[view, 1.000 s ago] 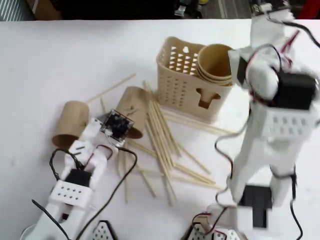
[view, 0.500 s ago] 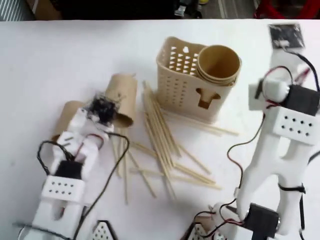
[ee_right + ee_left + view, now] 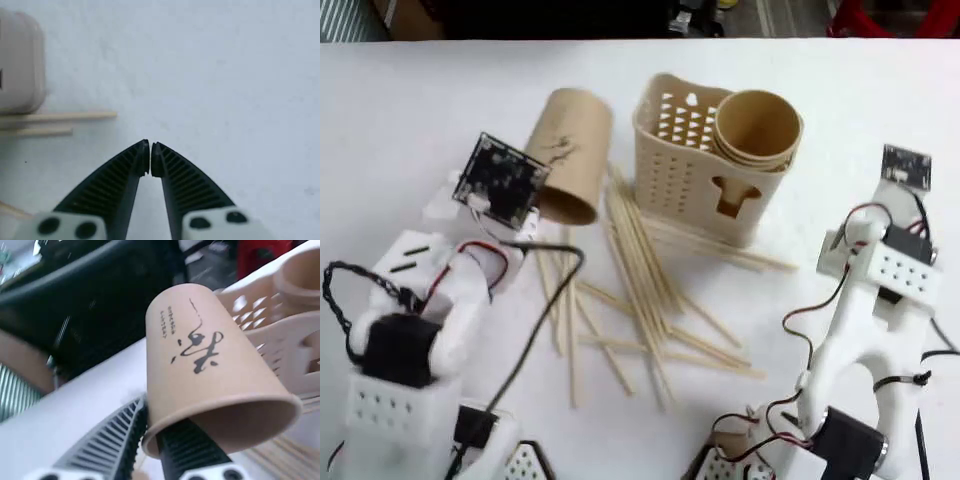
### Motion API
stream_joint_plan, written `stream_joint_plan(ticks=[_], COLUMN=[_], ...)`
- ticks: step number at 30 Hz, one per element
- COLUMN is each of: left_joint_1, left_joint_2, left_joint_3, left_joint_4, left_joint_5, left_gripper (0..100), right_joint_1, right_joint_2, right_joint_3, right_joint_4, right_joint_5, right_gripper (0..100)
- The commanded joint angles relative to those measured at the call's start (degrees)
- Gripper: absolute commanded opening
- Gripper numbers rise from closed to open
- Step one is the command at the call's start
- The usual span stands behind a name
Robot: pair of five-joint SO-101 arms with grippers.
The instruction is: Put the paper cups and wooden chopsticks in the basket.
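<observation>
Pointing mouth-first at left gripper [image 3: 152, 429], paper cup [image 3: 210, 370] seems tilted.

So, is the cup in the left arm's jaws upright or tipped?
Tipped: the paper cup is held sideways, rim clamped in the left gripper's jaws.

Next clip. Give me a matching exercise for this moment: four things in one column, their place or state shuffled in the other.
1. paper cup with black writing
2. stacked cups
3. chopsticks
4. right end effector

A. lying loose on the table
B. shut, over bare table
C. held by the left end effector
D. in the basket

Pairs: 1-C, 2-D, 3-A, 4-B.
</observation>
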Motion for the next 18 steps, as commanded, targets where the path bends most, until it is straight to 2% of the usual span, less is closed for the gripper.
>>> stream_joint_plan(ticks=[1, 10, 18], left_joint_1=[7.9, 17.5, 20.2], left_joint_2=[-0.8, 17.5, 36.5], left_joint_3=[-8.9, -19.8, -36.0], left_joint_4=[2.1, 2.5, 3.4], left_joint_5=[0.6, 0.5, 0.2], left_gripper=[2, 2, 2], right_joint_1=[1.0, 0.9, 0.7], right_joint_2=[-2.2, -2.2, -2.2], right_joint_3=[3.2, 9.1, 10.1], right_joint_4=[-5.8, -11.6, -12.4], right_joint_5=[-1.8, -4.4, -4.4], right_gripper=[2.5, 2.5, 2.5])
